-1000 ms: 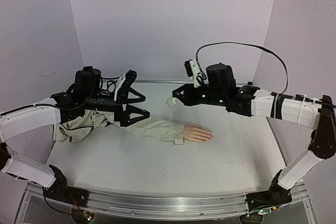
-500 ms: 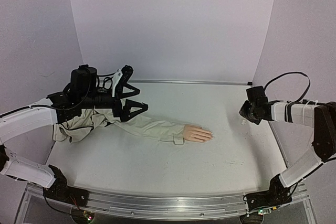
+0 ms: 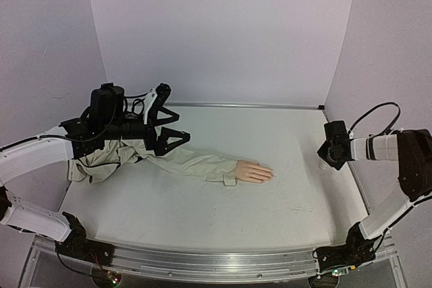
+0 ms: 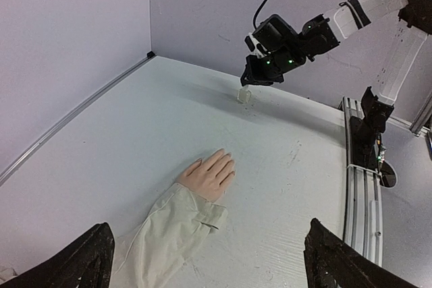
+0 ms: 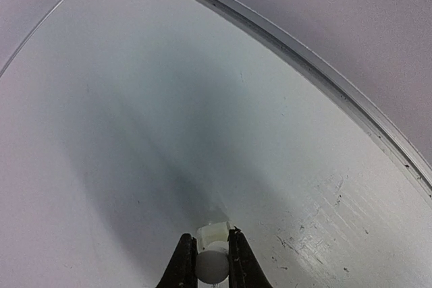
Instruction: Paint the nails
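The nails are found at the fingertips of the mannequin hand, which is laid flat near the centre of the top view on the table. They are too small to be told apart. A beige sleeve is stretched from the wrist toward the left. Over the sleeve's left part the left gripper is held with its jaws spread wide and nothing between them. At the right edge, well apart from the hand, the right gripper is clamped on a small white object low over the table.

Soft, even light is washing my table; a dim shadow is lying ahead of my right gripper; the overhead view's edges are bowing.
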Motion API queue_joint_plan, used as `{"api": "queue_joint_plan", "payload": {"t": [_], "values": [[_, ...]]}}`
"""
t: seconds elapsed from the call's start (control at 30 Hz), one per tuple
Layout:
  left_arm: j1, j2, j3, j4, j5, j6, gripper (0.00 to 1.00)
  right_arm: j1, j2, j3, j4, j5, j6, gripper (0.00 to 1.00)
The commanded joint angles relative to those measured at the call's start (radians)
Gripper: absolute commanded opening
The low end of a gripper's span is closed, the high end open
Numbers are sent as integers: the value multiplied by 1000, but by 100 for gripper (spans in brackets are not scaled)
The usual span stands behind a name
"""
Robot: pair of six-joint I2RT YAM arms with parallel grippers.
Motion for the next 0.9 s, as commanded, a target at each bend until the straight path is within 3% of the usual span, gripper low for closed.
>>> {"api": "queue_joint_plan", "payload": {"t": [0.0,0.2,0.47,0.67,0.87], "values": [[0,-35,23,49,-15,2,99,-3,0,-17,21,67,70,0],[0,-43,22,49,-18,8,99,-2,14,-31,20,73,94,2],[1,-58,17,50,-94,-1,99,-2,-57,-27,23,78,15,40],[54,-76,20,50,-205,-31,99,-2,-185,-1,27,1,-129,73],[145,-135,26,49,-469,-52,99,-2,-370,53,-37,-134,-297,95]]}}
